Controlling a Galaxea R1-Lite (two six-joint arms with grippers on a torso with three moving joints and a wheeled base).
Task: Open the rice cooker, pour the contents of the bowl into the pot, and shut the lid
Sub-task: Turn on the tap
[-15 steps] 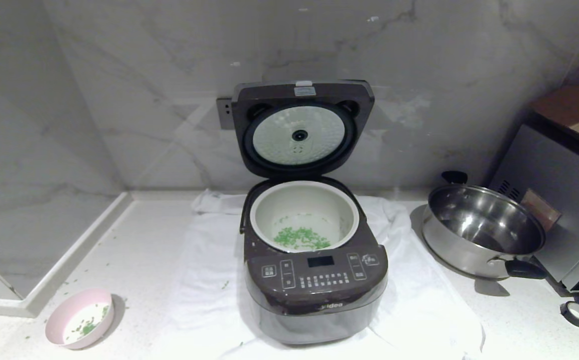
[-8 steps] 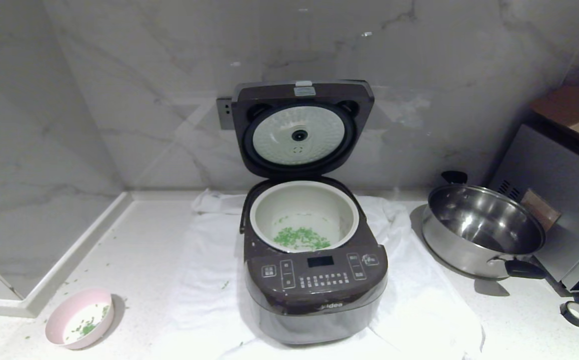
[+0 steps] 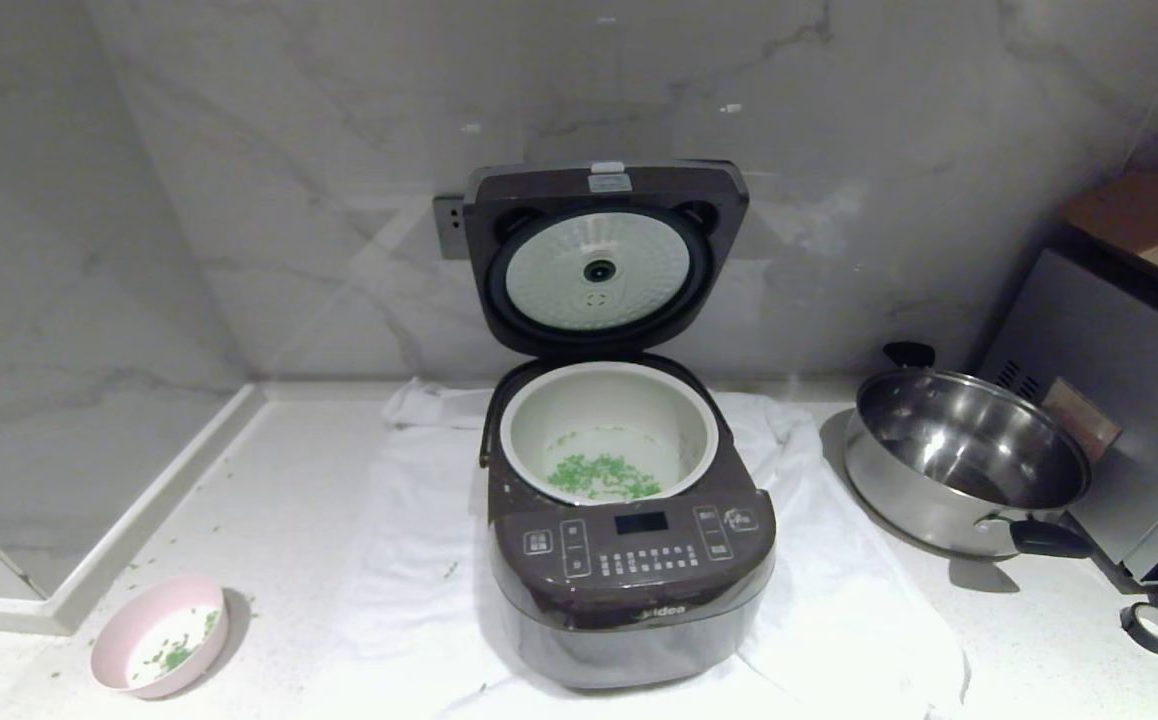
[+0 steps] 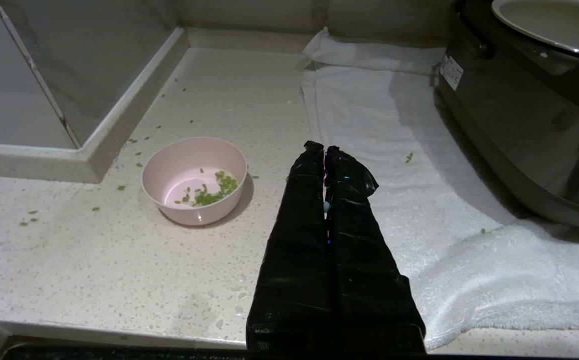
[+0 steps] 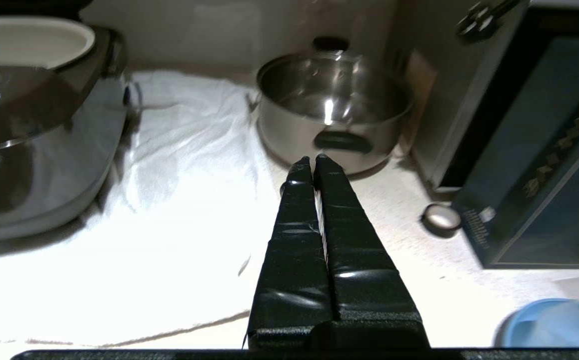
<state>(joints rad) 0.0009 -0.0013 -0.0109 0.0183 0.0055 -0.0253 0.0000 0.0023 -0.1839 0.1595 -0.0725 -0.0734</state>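
Observation:
The dark brown rice cooker stands on a white towel with its lid raised upright against the wall. Inside sits the pale pot, and green contents lie on its floor. At the counter's front left the pink bowl rests upright, a few green bits left inside; the left wrist view shows the bowl too. My left gripper is shut and empty, high over the counter between bowl and cooker. My right gripper is shut and empty, right of the cooker. Neither arm appears in the head view.
A shiny steel pan with black handles stands right of the cooker, beside a grey metal oven box. A tape roll lies at the front right. The white towel spreads under the cooker. Green bits are scattered near the bowl.
Nothing in the head view has moved: cooker, lid, bowl and pan stay as they were.

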